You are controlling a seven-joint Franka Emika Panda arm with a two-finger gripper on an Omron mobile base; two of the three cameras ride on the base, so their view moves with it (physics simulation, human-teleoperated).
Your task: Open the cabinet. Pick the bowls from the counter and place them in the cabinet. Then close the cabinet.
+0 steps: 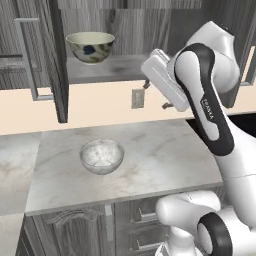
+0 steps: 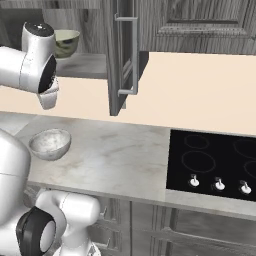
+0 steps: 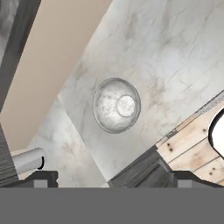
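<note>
Cabinet: the tall dark grey wood-grain cabinet [image 1: 45,60] stands open above the counter, both panelled doors swung out, each with a long grey bar handle [image 2: 134,55].
Floral bowl: the round cream bowl with blue-green floral outside [image 1: 90,46] sits upright on the cabinet's shelf [image 1: 107,67], near its left door.
Marble bowl: the round mottled grey-white bowl [image 1: 102,156] rests upright on the counter, below the open cabinet and well apart from the cooktop.
Counter: the light marble-look slab [image 1: 160,150] lies under the cabinet.
Gripper: the two-finger gripper [image 3: 111,180] hangs high above the counter, fingertips [image 3: 43,179] spread wide, holding nothing.
Cooktop: the glossy black cooktop [image 2: 215,165] borders the counter's right end.
</note>
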